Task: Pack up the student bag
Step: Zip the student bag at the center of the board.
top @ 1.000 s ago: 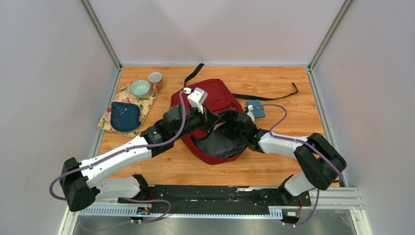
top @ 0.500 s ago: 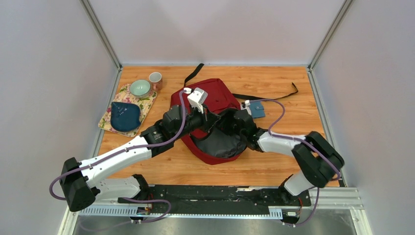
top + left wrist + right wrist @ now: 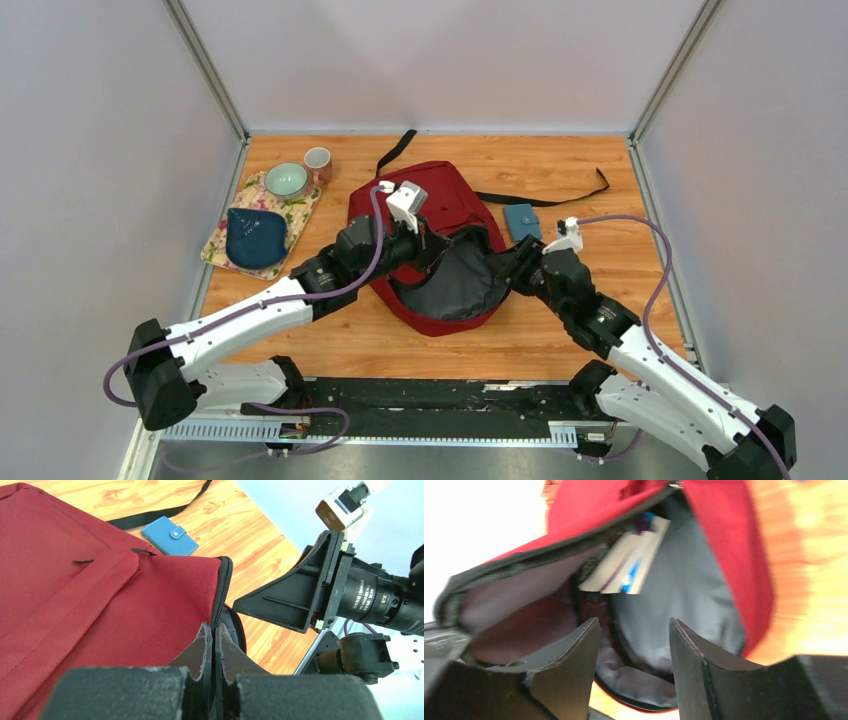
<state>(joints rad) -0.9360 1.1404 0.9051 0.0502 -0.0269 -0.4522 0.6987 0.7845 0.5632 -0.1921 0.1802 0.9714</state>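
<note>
The student bag [image 3: 440, 200], dark red with a grey lining, lies in the middle of the table with its mouth gaping toward me. My left gripper [image 3: 431, 247] is shut on the bag's black zipper edge [image 3: 223, 587] and holds that rim up. Just outside the mouth, at the bag's right side, my right gripper [image 3: 511, 268] stands open with nothing between its fingers [image 3: 574, 645]. A white and blue paper item [image 3: 626, 565] lies inside the bag [image 3: 724, 555], seen in the right wrist view.
A teal-blue wallet [image 3: 521, 221] lies on the wood right of the bag, beside a black strap [image 3: 560, 196]. At the left, a floral mat [image 3: 300, 205] carries a dark blue pouch [image 3: 255, 237] and a bowl [image 3: 286, 180], with a cup [image 3: 318, 162] behind.
My right arm has drawn back out of the bag's mouth toward the right, and its jaws have opened. The left gripper keeps its hold on the zipper edge.
</note>
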